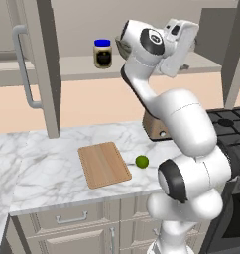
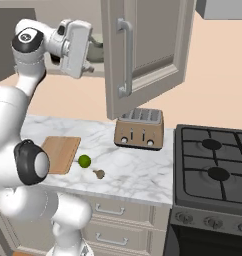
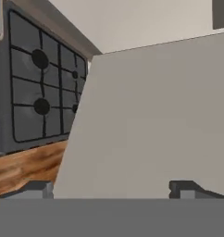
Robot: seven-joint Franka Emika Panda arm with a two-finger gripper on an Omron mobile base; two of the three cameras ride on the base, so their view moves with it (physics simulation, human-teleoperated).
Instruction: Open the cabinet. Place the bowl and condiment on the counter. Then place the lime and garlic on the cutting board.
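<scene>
My jaws [image 3: 111,190] stand spread wide, empty, up at the open cabinet [image 2: 143,55] shelf. The bowl [image 1: 123,47] sits just beside my hand (partly hidden), the condiment [image 1: 102,53] further left.

A rendered home kitchen is showing here. A long white marble counter with grey veins [image 1: 52,163] is running above grey-beige drawer fronts with short silver handles [image 1: 70,218], and a tall grey-beige wall cupboard [image 2: 143,50] is hanging open over it. A brown four-slot toaster [image 2: 139,129] is sitting just beside a black gas hob with round burners [image 2: 213,160], and a light-brown wooden cutting board [image 1: 103,164] is lying on the marble.
</scene>
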